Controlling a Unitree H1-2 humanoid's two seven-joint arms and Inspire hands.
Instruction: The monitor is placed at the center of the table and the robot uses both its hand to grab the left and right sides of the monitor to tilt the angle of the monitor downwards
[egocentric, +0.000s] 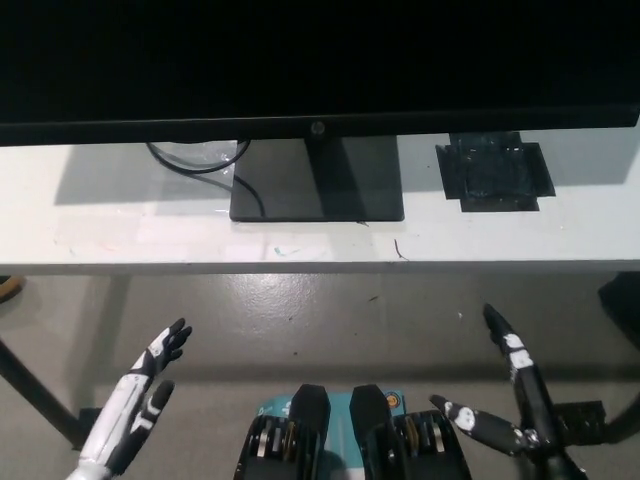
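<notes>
- The white left robot hand (140, 400) sits low at the picture's lower left, over the floor (300, 320) and in front of the tabletop's near edge. Its fingers are spread apart and point up toward the tabletop; it holds nothing and touches nothing.
- The black right robot hand (505, 395) sits at the lower right, also over the floor and short of the tabletop. Its fingers are splayed wide — one long finger points up toward the tabletop, another reaches off toward the picture's left — and it is empty.
- Both robot hands are well apart from the monitor (320, 60).
- The monitor stands at the middle of the white tabletop (120, 240). Its dark screen fills the top of the view, with its long axis running left to right and both ends passing out of the picture.
- The screen's lower bezel carries a small logo at the centre, just above the stand's neck.
- The monitor's flat black base (330, 190) rests on the tabletop under the screen's middle.
- A black cable (205, 165) loops on the tabletop just left of the base and runs to it.
- A square patch of black tape (493, 172) lies on the tabletop to the right of the base — apart from it.
- A dark table leg (35, 395) slants down at the far left, near the left robot hand.
</notes>
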